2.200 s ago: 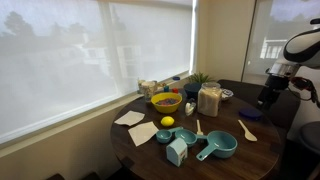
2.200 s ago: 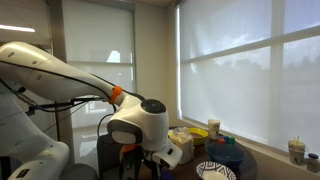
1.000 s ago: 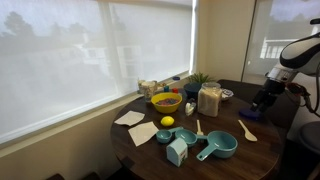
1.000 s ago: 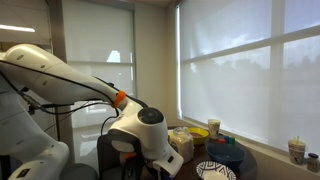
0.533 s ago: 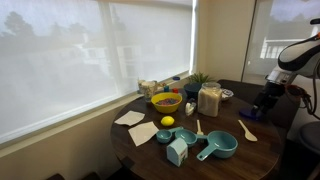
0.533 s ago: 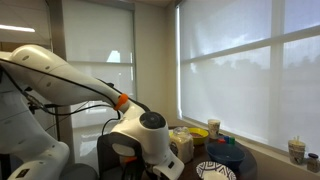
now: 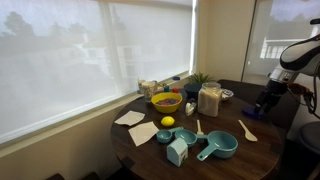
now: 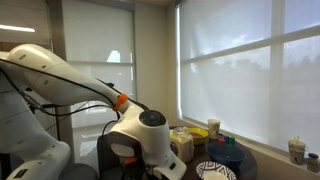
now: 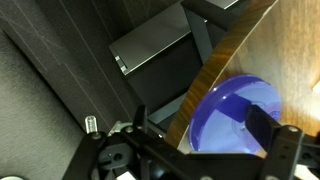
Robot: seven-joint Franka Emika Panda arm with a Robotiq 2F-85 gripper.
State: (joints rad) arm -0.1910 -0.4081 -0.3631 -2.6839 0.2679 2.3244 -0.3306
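Two dark fingers [image 9: 266, 120] of the gripper [image 9: 200, 130] stand far apart in the wrist view, one at lower left and one at lower right, with nothing clamped between them. The claw is wide and empty. Seen through that gap, a glossy blue lid [image 9: 232, 105] lies right of centre, close to the curved edge of the round wooden table [image 9: 250, 50]. Whether the fingers touch the lid cannot be told from this view. Past the table's edge, in the upper middle of the frame, sits a dark grey box [image 9: 155, 50] on dark flooring.

In an exterior view the gripper [image 7: 265, 103] hangs at the right of the frame, low over the far right rim of the table [image 7: 255, 150]. Well apart from it, toward the middle of the tabletop, are a yellow bowl [image 7: 166, 101], a lemon [image 7: 167, 122] just in front of that, a clear jar [image 7: 210, 100], teal measuring cups [image 7: 218, 147] and a wooden spatula [image 7: 247, 131]. Two paper napkins [image 7: 129, 118] lie at the left rim.

In an exterior view the white robot arm [image 8: 60, 75] sweeps in from the left, and its bulky wrist hides the claw.
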